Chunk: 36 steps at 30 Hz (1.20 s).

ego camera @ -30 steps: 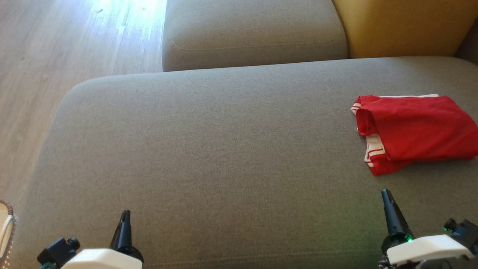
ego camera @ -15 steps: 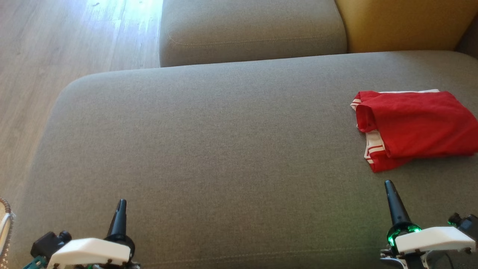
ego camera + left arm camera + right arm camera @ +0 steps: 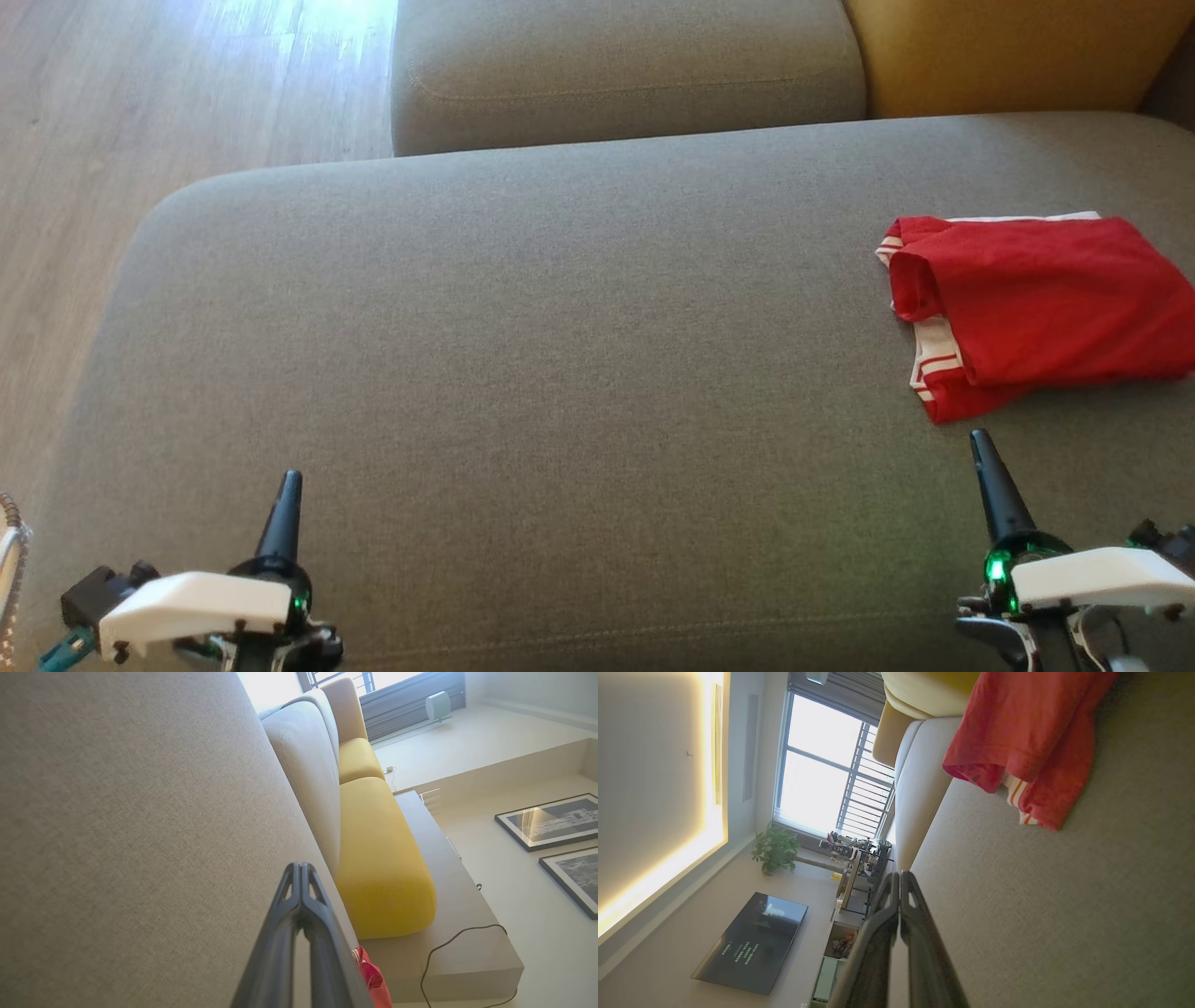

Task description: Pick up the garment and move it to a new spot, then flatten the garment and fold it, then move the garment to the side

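One folded red garment (image 3: 1046,299) with red-and-white striped trim lies flat on the grey seat cushion (image 3: 560,373), at the cushion's right end and about midway between its front and rear edges. The garment's long axis runs along the cushion's length. The striped trim and a rolled fold face the cushion's middle, and a red corner points towards the cushion's front edge.

Two grippers hang over the cushion's front edge, both with jaws pressed together and holding nothing. The left gripper (image 3: 288,481) is near the cushion's left end, well apart from the garment. The right gripper (image 3: 980,441) is near the garment's front corner, with bare cushion fabric between them.

Behind the cushion's rear edge stand one grey back cushion (image 3: 625,65) and one yellow cushion (image 3: 1008,47). A wooden floor (image 3: 140,112) lies off the cushion's left end.
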{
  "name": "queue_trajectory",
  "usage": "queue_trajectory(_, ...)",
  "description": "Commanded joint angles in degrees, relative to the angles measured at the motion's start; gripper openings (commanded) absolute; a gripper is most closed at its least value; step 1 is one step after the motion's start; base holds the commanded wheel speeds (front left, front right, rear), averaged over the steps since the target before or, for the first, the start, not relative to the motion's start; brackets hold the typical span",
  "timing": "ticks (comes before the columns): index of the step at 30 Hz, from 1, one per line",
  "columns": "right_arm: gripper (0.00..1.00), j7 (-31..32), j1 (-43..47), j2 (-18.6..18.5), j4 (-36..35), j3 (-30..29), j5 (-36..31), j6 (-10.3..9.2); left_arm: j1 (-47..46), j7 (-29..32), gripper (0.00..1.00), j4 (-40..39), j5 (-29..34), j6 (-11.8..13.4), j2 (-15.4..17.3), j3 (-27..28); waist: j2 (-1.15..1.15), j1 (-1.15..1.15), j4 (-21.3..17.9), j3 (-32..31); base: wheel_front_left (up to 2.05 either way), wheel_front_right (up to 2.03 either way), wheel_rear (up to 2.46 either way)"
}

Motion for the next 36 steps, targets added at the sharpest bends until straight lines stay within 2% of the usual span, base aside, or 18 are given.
queue_trajectory(1,0.00,0.46,-3.17,-1.16,-1.56,0.61,1.76,-0.01,-3.85,0.54,0.00,-1.26,-1.68,-0.73,0.69,2.33,0.00,0.00,-0.03,0.09,0.00,0.00,0.00)
queue_trajectory(28,0.00,5.08,-7.71,-1.17,0.01,-0.68,20.02,-0.01,-9.64,5.11,0.00,1.96,-20.88,-4.30,0.43,6.96,0.00,0.00,-0.66,2.15,0.00,0.00,0.00)
queue_trajectory(36,0.00,5.25,-7.77,-1.07,0.04,-0.84,20.09,-0.01,-9.71,5.34,0.00,2.00,-20.90,-4.34,0.27,7.22,0.00,0.00,-0.67,2.17,0.00,0.00,0.00)
